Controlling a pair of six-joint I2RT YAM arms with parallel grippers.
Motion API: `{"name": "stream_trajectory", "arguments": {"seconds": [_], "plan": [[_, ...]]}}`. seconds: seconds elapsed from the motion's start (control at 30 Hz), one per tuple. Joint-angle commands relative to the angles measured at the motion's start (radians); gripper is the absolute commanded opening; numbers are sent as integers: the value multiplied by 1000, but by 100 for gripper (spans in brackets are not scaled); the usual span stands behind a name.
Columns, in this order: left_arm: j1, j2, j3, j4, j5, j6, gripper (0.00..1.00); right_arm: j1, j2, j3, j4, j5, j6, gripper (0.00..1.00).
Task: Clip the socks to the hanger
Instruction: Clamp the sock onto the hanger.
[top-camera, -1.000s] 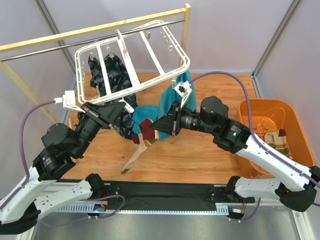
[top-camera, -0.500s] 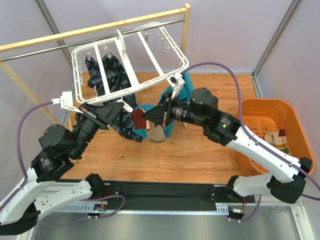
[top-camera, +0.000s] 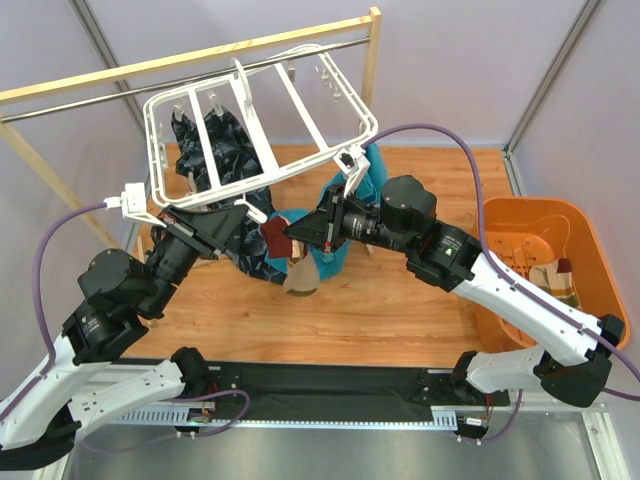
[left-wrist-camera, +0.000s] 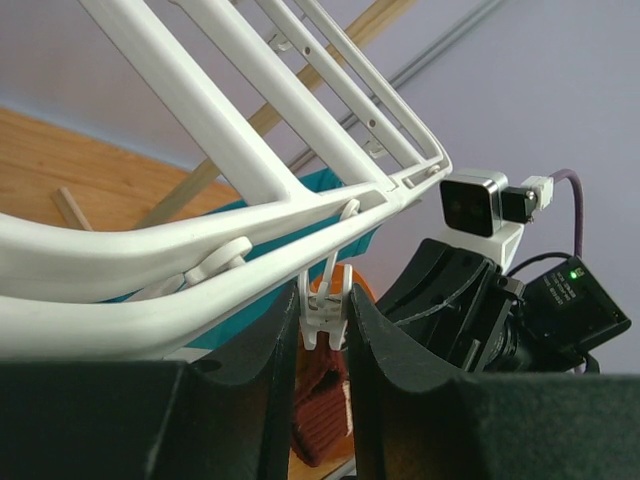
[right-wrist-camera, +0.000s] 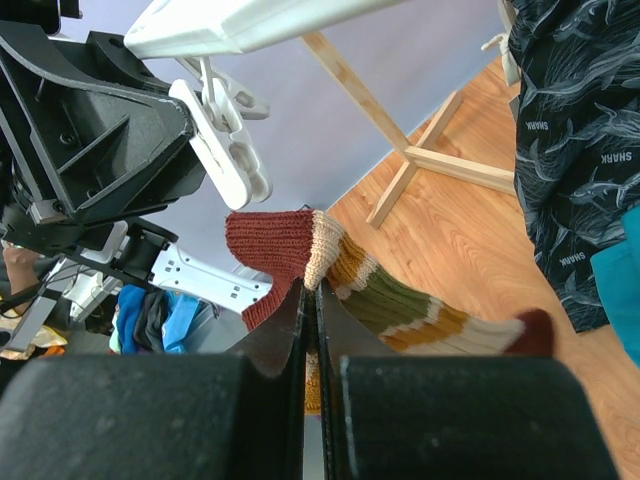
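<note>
The white hanger (top-camera: 262, 120) hangs tilted from the rail; it also shows in the left wrist view (left-wrist-camera: 200, 250) and the right wrist view (right-wrist-camera: 260, 20). My left gripper (top-camera: 252, 212) (left-wrist-camera: 323, 300) is shut on a small white clip (left-wrist-camera: 325, 305) dangling from the hanger's near edge. My right gripper (top-camera: 295, 232) (right-wrist-camera: 312, 285) is shut on a striped sock (right-wrist-camera: 400, 295) near its maroon cuff (top-camera: 272, 236). It holds the cuff just below that clip (right-wrist-camera: 225, 150). The sock's beige end (top-camera: 300, 280) hangs down. The maroon cuff (left-wrist-camera: 320, 400) shows between my left fingers, under the clip.
A wooden rack with a metal rail (top-camera: 200, 62) carries the hanger. A dark navy patterned cloth (top-camera: 225, 140) and a teal cloth (top-camera: 335, 200) hang from the hanger. An orange basket (top-camera: 500, 225) at the right holds more socks (top-camera: 555, 275).
My right arm has swung left and up, bringing the sock under the clip in my left gripper. The hanger has barely moved. The sock's loose end now hangs higher.
</note>
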Motion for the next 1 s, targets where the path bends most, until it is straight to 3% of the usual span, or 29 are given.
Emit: {"name": "stream_trajectory", "arguments": {"seconds": [0.0,0.6,0.97], "plan": [[-6,-4,-8,-31,70,-18,0,5,-2,34,48,16,-13,0],[-6,-11,-13,-34,62,-16,0,5,-64,-12,60,160,31,0],[-6,-1,-16,-23,59,-22,0,11,-62,-55,149,197,207,0]]}}
